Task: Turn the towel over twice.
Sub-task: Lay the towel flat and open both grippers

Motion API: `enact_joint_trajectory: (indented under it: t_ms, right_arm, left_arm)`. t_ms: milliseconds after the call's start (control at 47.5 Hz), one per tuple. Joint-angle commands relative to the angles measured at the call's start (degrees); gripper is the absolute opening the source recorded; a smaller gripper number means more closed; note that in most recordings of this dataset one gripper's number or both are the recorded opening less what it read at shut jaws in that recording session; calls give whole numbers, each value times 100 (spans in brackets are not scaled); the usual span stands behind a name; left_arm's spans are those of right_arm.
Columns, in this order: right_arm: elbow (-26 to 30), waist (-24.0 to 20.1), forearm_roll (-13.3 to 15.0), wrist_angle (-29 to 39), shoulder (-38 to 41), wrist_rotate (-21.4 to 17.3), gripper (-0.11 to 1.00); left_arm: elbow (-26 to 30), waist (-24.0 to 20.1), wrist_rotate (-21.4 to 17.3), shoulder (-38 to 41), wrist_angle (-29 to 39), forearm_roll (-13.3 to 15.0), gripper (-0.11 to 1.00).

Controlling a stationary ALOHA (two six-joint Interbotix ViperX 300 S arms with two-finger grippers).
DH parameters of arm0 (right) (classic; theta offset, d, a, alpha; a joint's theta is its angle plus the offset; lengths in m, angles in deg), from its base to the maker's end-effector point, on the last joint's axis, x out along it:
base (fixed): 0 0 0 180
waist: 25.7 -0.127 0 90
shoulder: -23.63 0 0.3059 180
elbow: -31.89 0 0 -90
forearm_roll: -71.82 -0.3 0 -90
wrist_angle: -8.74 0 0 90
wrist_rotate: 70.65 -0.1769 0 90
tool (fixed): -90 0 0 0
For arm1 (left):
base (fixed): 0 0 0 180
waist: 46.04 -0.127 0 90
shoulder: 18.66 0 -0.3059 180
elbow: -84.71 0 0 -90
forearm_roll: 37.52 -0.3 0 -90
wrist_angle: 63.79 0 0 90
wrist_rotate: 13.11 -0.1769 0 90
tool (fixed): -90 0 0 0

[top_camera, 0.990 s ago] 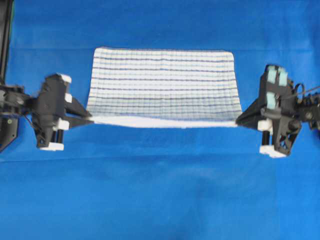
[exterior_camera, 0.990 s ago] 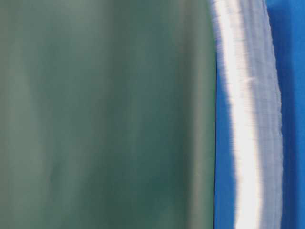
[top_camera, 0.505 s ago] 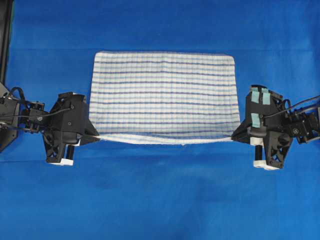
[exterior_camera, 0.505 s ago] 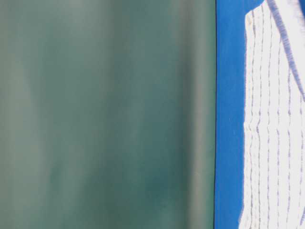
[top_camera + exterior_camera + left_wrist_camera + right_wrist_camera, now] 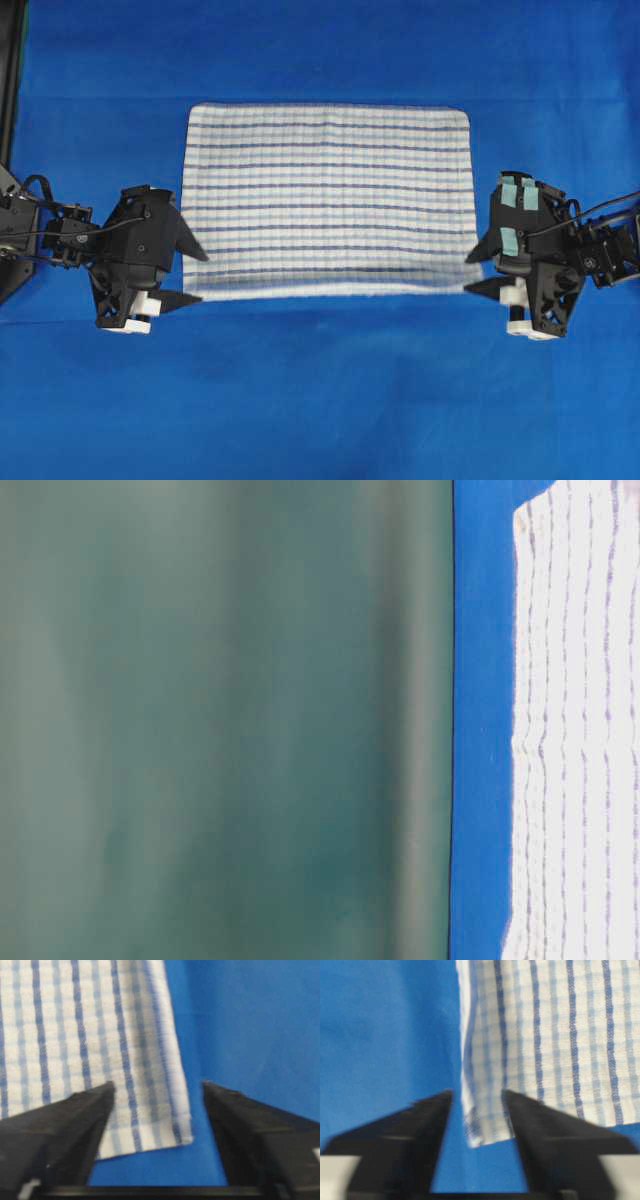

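The towel (image 5: 325,200), white with dark-blue and light-blue stripes, lies spread nearly flat on the blue cloth. My left gripper (image 5: 200,277) stands open at its near left corner. In the left wrist view that corner of the towel (image 5: 145,1110) is falling loose toward the cloth between the spread fingers of the left gripper (image 5: 157,1085). My right gripper (image 5: 470,275) is open at the near right corner. In the right wrist view the towel (image 5: 560,1035) has its corner between the parted fingers of the right gripper (image 5: 477,1094), held by neither. The towel (image 5: 580,730) also shows flat in the table-level view.
A plain blue cloth (image 5: 320,400) covers the whole table, with free room in front of and behind the towel. A dark frame post (image 5: 10,80) stands at the far left. A green backdrop (image 5: 220,720) stands behind the table.
Both grippers have gone from shut on the towel's near corners to open. The near edge, held taut and slightly raised before, is now dropping toward the cloth.
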Motion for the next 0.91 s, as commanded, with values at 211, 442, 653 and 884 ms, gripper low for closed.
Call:
enact_joint_trajectory:
  t_ms: [211, 442, 653, 884]
  right_arm:
    - [141, -18, 211, 149, -413, 35, 61]
    - [220, 123, 703, 149, -1081, 35, 61]
    - [176, 439, 1125, 158, -1846, 44, 61]
    - [114, 747, 1450, 325, -2751, 53, 60]
  left_arm:
    - [281, 62, -26, -466, 396, 9, 79]
    - [378, 18, -70, -1090, 448, 9, 78]
    - [290, -308, -79, -1925, 457, 0, 77]
    - [105, -747, -114, -2900, 545, 0, 77]
